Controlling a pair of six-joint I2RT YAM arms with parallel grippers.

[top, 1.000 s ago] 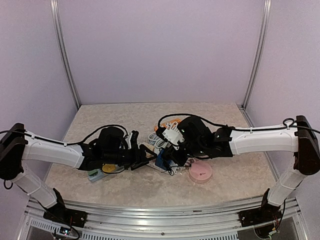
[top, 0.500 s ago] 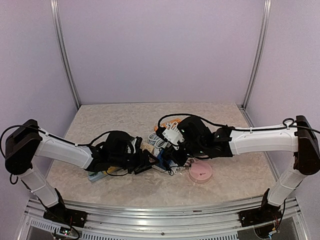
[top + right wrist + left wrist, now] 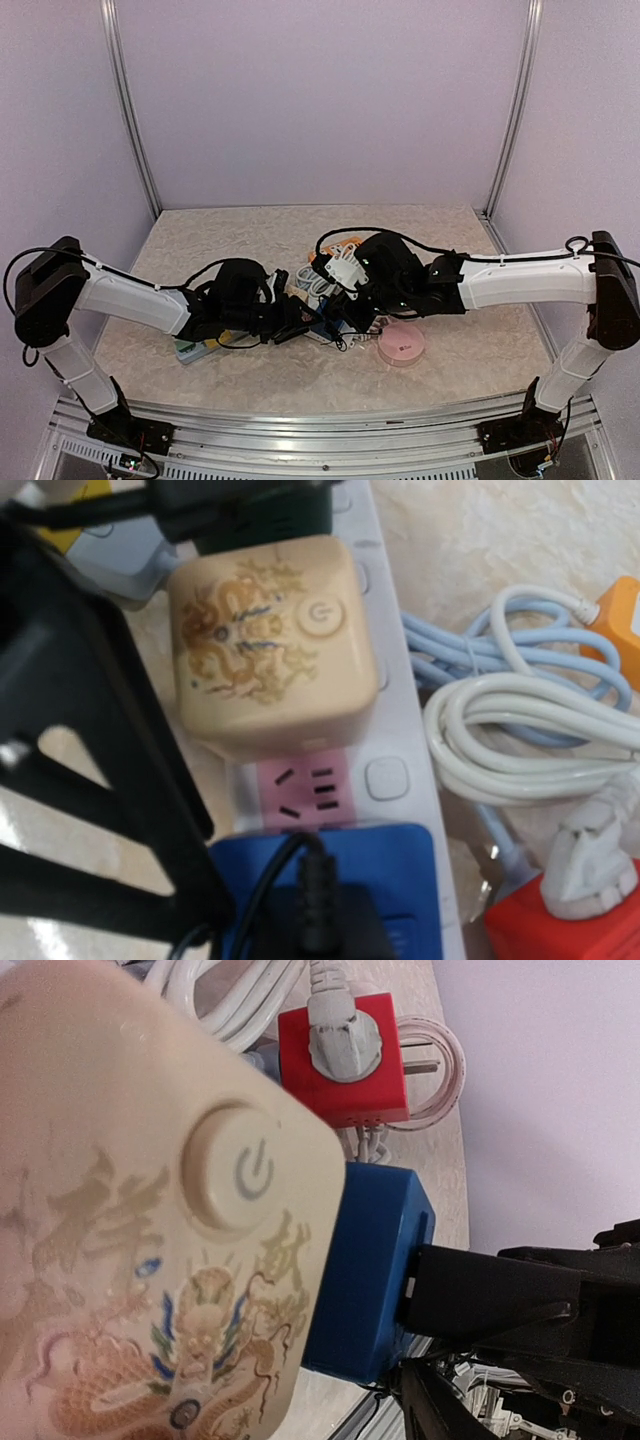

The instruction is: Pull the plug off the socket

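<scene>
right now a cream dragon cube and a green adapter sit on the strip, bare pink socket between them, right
Not green: the adapter is blue. The right wrist view shows it and the cream dragon cube on the strip, pink socket between.

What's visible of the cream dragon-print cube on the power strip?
The cream cube is glossy plastic with rounded edges, a gold-and-blue dragon print and a round power-symbol button on top. It sits upright, plugged into the white power strip, beside a bare pink socket, with the blue cube beyond that. A dark part abuts its far edge; whether it is gripped is unclear.
</scene>
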